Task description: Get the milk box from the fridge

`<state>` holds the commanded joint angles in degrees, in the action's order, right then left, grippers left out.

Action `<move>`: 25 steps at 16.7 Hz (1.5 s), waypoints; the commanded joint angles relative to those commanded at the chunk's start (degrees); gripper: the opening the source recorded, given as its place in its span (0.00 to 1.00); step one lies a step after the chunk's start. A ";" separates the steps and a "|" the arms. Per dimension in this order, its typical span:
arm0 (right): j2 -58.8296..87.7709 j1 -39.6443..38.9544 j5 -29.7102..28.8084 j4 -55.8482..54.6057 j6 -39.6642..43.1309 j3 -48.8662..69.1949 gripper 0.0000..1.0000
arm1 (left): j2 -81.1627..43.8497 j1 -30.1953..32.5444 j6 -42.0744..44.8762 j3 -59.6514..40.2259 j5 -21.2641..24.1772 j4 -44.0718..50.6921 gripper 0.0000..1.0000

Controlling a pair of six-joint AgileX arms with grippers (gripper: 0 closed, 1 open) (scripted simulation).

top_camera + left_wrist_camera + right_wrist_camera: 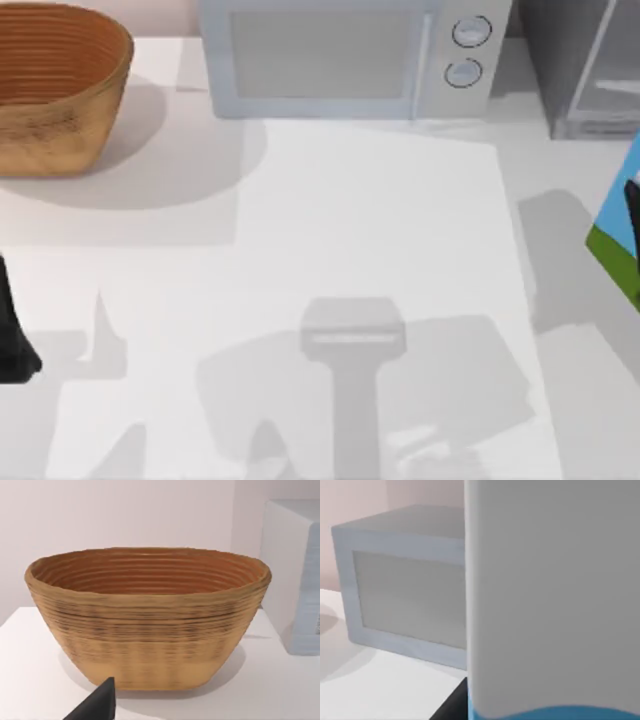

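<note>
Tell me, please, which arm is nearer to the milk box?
Right. The milk box sits at the table's right edge, close against the right wrist camera; the left gripper is at the far left edge, facing the basket.

The milk box [622, 235] is cut off at 3 o'clock, the fridge [585, 60] at 1, the basket [55, 85] at 10.

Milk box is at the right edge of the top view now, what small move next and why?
Probably carry the milk box a little further left, over the bare table, then lower it. It sits at the top view's right edge, in front of the fridge, looming close in the right wrist view. The left arm sits parked at the left edge.
</note>
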<state>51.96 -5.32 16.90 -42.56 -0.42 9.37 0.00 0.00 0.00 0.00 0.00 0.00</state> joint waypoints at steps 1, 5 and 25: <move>6.13 -0.58 1.74 -4.30 -0.17 0.83 0.00 | 0.00 0.00 0.00 0.00 0.00 0.00 1.00; 26.84 -2.74 8.15 -19.85 -0.72 4.12 0.00 | 0.00 0.00 0.00 0.00 0.00 0.00 1.00; 59.74 -8.91 11.13 -43.43 -0.41 15.39 0.00 | 0.00 0.00 0.00 0.00 0.00 0.00 1.00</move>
<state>111.69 -14.23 28.03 -85.99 -0.83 24.77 0.00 0.00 0.00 0.00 0.00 0.00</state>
